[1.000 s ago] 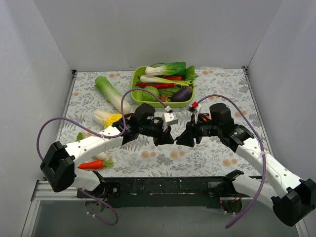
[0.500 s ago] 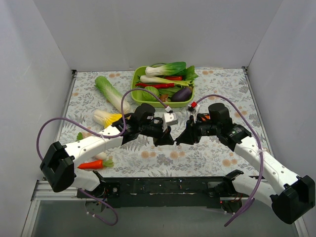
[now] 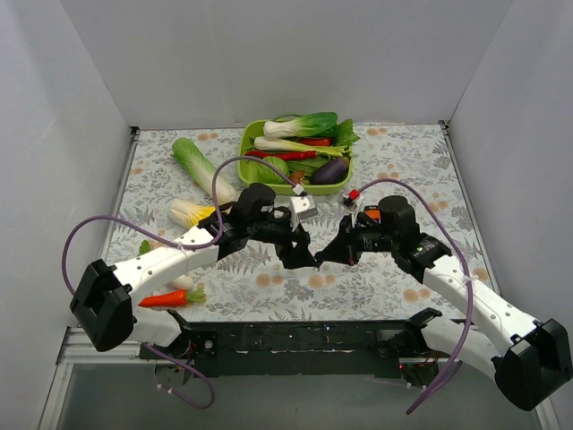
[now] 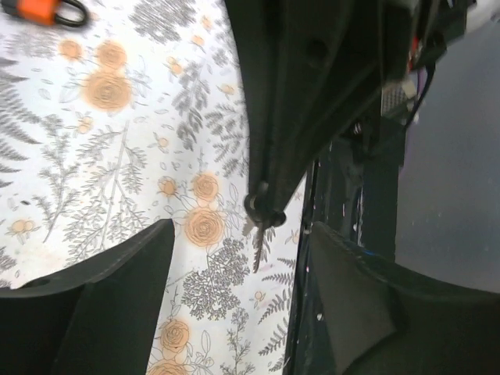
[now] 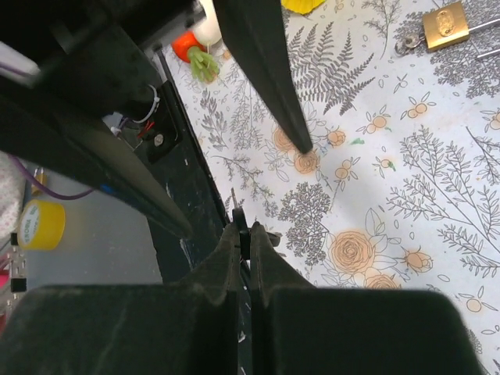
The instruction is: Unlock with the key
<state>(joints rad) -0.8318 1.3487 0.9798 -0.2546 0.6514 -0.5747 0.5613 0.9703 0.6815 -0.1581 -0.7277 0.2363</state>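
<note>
**Right wrist view: key clamped in the right end effector, left jaws released beside it**

Right wrist camera: the right end effector is clenched on the key. It pinches the black head between its two fingertips, and the thin silver blade pokes out toward 11 o'clock. The left arm's dark fingers stand spread to either side, clear of the key. The brass padlock lies on the tabletop at 2 o'clock. It bears a stamped emblem that is too small to read. A yellow tape roll sits off the tabletop edge at 9 o'clock, and its label print is too blurred to make out.

Left wrist camera: the left end effector is released, jaws wide apart. The key hangs in the gap between them with its blade pointing to 6 o'clock, touching neither finger. The orange-and-black padlock rests at the 11 o'clock corner, well apart from the key.

Top external camera: both end effectors meet tip to tip just toward 6 o'clock of the middle of the floral tabletop. A green basket of toy vegetables stands at 12 o'clock, a napa cabbage lies at 10 o'clock, and a carrot lies at 8 o'clock. The key itself is too small to pick out in this view.
</note>
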